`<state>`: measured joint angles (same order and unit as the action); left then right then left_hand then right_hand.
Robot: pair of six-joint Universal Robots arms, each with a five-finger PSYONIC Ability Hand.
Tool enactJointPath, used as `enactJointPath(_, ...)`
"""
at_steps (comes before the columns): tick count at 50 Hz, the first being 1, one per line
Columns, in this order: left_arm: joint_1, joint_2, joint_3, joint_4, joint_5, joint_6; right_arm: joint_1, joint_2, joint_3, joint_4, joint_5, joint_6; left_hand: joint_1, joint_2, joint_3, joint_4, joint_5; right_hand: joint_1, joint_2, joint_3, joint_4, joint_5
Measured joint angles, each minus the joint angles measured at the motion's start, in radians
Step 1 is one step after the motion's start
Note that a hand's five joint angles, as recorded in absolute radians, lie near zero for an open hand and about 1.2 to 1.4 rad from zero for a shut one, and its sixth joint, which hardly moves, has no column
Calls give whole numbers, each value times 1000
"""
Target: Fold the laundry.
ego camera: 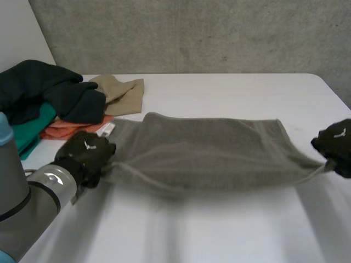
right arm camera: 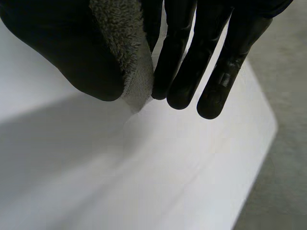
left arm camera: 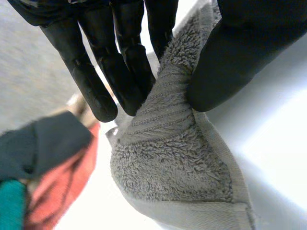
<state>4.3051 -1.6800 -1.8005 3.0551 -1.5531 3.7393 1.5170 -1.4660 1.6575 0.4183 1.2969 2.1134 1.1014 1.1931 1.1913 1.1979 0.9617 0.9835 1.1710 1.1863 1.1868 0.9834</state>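
Nearest the camera, the grey left arm (ego camera: pixel 33 203) is seen ending in the black left hand (ego camera: pixel 85 153). This hand is closed in a pinch on one near corner of a grey-green towel (ego camera: pixel 203 153). In the left wrist view the ribbed hem is trapped between the fingers (left arm camera: pixel 120 72) and the thumb (left arm camera: pixel 230 62). The other near corner is pinched by the right hand (ego camera: pixel 335 145), where only a thin tip of terry cloth is gripped. The towel is drawn out lengthwise between the two hands, low over the table (ego camera: pixel 219 230), and its far edge appears to rest on the surface.

The right-hand corner could be lost if the towel is pulled tighter, since so little cloth is held there. The fold would then land crooked. A pile of clothes (ego camera: pixel 49 98) in dark, teal, orange and tan lies just beside the left hand and could be dragged along.

The table is white, smooth and otherwise bare. A plain grey concrete wall (ego camera: pixel 192 33) is seen behind it.
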Motion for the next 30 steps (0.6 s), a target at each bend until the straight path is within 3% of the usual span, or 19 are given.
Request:
enactJointPath(7,8,-218,156,-1,7,97,55,156,-72,-32,42,20,0,1,0,0,0,0,0,0,0,0)
enactJointPath(15,9,-450,562,161,-36,196,202,341,-418,-203,198,185,0,1,0,1,0,0,0,0,3,0)
enactJointPath(18,9,-475,694,281,-42,215,233,372,-555,-326,237,259,0,1,0,1,0,0,0,0,4,0)
enactJointPath(25,9,-440,836,683,-44,190,254,345,-687,-875,288,479,0,2,1,4,0,0,0,0,4,0)
enactJointPath(30,20,-383,769,751,-43,130,255,301,-636,-1015,302,520,0,3,1,4,14,0,0,0,4,7)
